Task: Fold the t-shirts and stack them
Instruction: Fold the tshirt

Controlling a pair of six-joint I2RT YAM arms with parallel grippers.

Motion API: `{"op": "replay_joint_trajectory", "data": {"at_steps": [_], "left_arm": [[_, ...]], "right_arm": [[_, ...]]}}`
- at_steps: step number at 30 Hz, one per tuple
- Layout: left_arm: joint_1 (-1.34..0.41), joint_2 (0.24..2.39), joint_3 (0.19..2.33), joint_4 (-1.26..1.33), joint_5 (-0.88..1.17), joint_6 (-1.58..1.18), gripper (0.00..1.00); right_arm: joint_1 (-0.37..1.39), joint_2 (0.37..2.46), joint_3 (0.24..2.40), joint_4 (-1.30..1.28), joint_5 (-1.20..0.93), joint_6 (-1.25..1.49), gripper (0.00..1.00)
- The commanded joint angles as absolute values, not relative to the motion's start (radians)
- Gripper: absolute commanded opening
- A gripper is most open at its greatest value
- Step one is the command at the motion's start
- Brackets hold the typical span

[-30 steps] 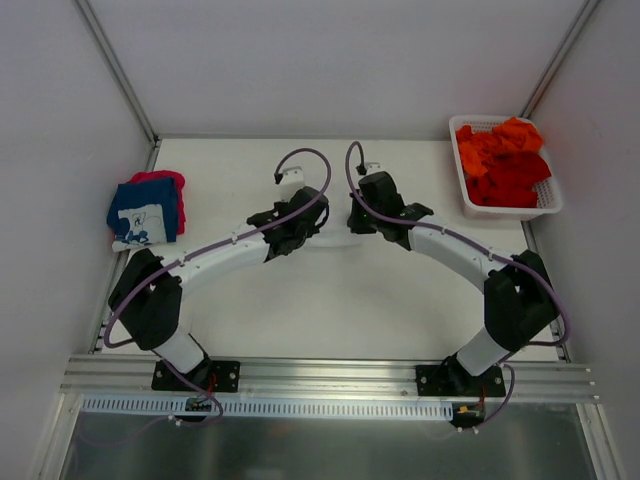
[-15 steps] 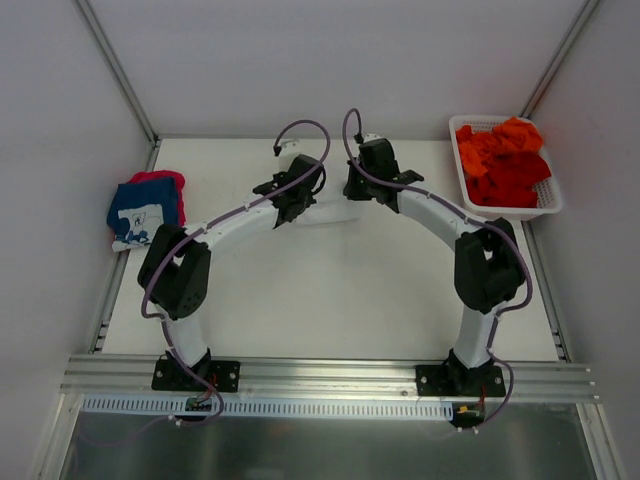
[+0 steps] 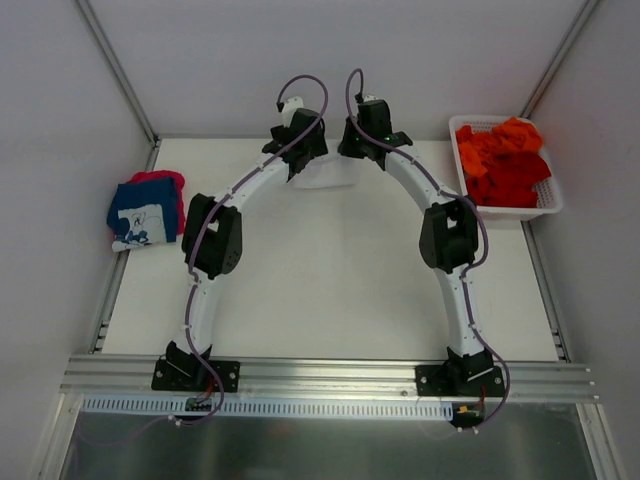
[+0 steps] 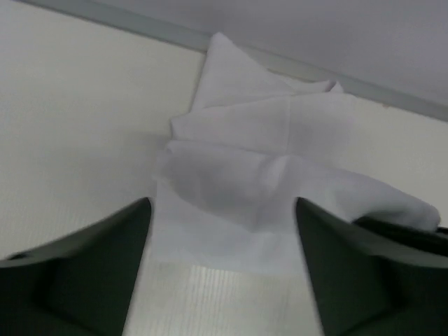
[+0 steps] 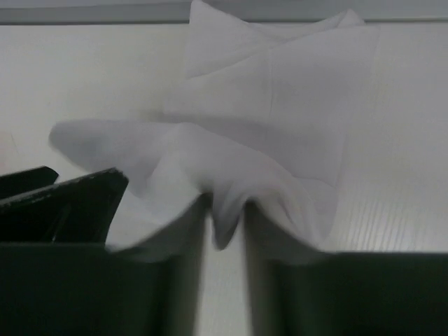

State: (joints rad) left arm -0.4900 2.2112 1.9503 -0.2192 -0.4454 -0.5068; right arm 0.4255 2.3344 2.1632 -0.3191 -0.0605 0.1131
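Note:
A plain white t-shirt (image 3: 328, 178) lies crumpled near the table's far edge, between my two grippers. My left gripper (image 3: 302, 165) hovers over its left end; in the left wrist view it (image 4: 222, 210) stands open, with the white t-shirt (image 4: 245, 161) folded over and partly held up below the jaws. My right gripper (image 3: 352, 152) is at the shirt's right end. In the right wrist view its fingers (image 5: 225, 210) are nearly together with a fold of the white t-shirt (image 5: 280, 105) pinched between them and draped over the tips. A navy t-shirt (image 3: 145, 212) with white print lies folded on a pink-red one (image 3: 165, 180) at the left edge.
A white lattice basket (image 3: 550, 205) at the back right holds orange and red t-shirts (image 3: 505, 160). Metal rails border the table at the left, right and far sides. Both arms arch far out over the middle of the table.
Both arms have stretched away toward the far edge, carrying the white t-shirt with them. The left gripper has opened and let go of the cloth; the right still pinches it.

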Motion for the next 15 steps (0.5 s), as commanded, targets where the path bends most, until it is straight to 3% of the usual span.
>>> {"op": "replay_joint_trajectory", "data": {"at_steps": [1,2,3,7,9,13,14,15], "left_arm": [[-0.440,2.336,2.170,-0.262,-0.391,-0.471,0.99],[-0.430,2.364,2.207,-0.268,-0.373,-0.469,0.99],[-0.420,2.405,2.273,-0.278,-0.367,-0.468,0.99],[-0.411,2.390,2.260,-0.287,-0.451,-0.428,0.99],[-0.411,2.359,2.220,-0.285,-0.443,-0.417,0.99],[-0.410,2.310,2.137,-0.282,-0.350,-0.465,0.99],[-0.413,2.303,2.113,-0.270,-0.339,-0.474,0.99],[-0.414,2.306,2.109,-0.264,-0.319,-0.474,0.99]], "right_arm": [[0.407,2.448,2.453,-0.424,-0.064,0.141,0.65],[0.391,2.480,2.509,-0.448,-0.067,0.146,0.95],[0.384,2.520,2.546,-0.459,-0.084,0.146,0.99],[0.362,2.424,2.406,-0.375,-0.097,0.088,0.99],[0.365,2.322,2.175,-0.269,-0.077,0.048,1.00],[0.367,2.325,2.204,-0.317,-0.136,0.055,0.98],[0.370,2.330,2.213,-0.321,-0.146,0.052,0.93],[0.374,2.341,2.212,-0.313,-0.141,0.049,0.80]]}}
